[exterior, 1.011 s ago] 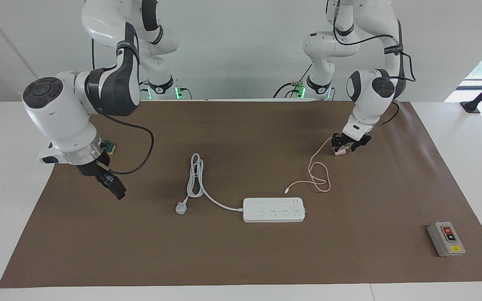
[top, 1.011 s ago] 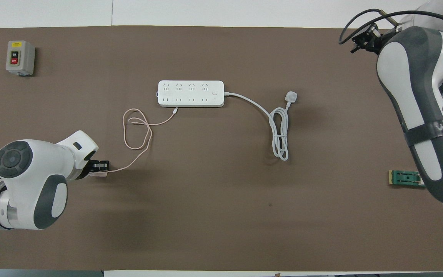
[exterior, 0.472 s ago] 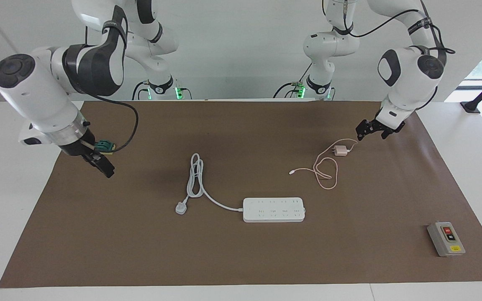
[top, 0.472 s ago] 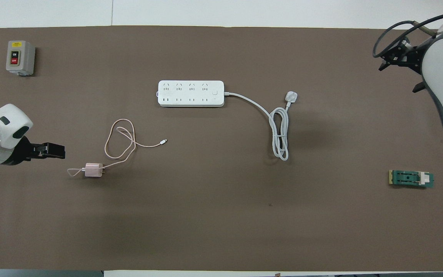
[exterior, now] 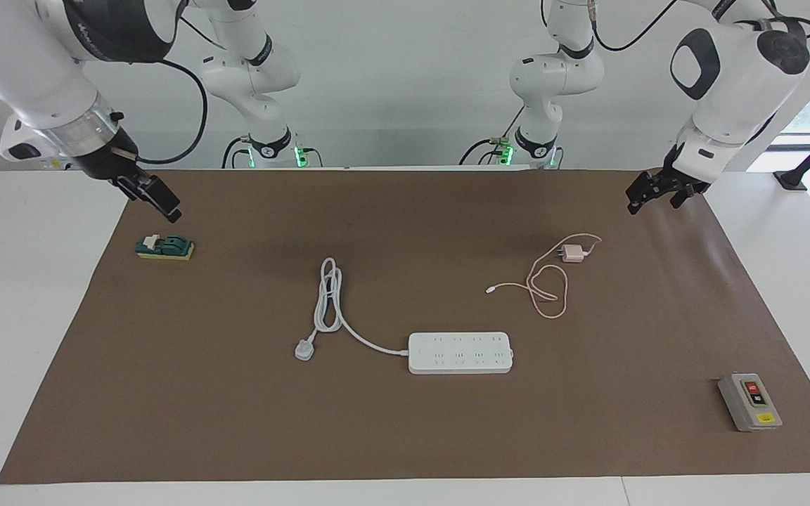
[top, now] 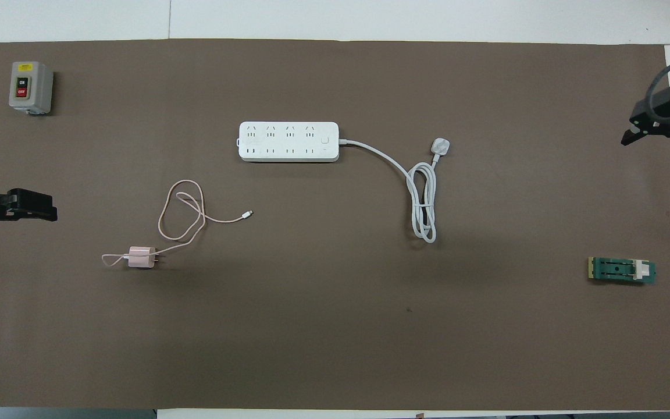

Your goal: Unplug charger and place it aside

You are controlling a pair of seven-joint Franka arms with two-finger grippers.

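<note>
- My left gripper (exterior: 650, 193) hangs wide open and empty, the charger (exterior: 574, 254) lying on the mat below and inward of its jaws.
- It looks light and rigid with a limp cable; I'd pinch the cube's flat sides.
- My right gripper (exterior: 155, 197) waits, jaws spread, over the mat's corner.

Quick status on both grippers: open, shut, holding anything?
Left gripper: open, empty, raised over the mat's edge.
Right gripper: open, empty, above the mat's edge.

overhead: left pincer (top: 27, 206) arm cut off | right pincer (top: 658, 142) partly off-edge
</note>
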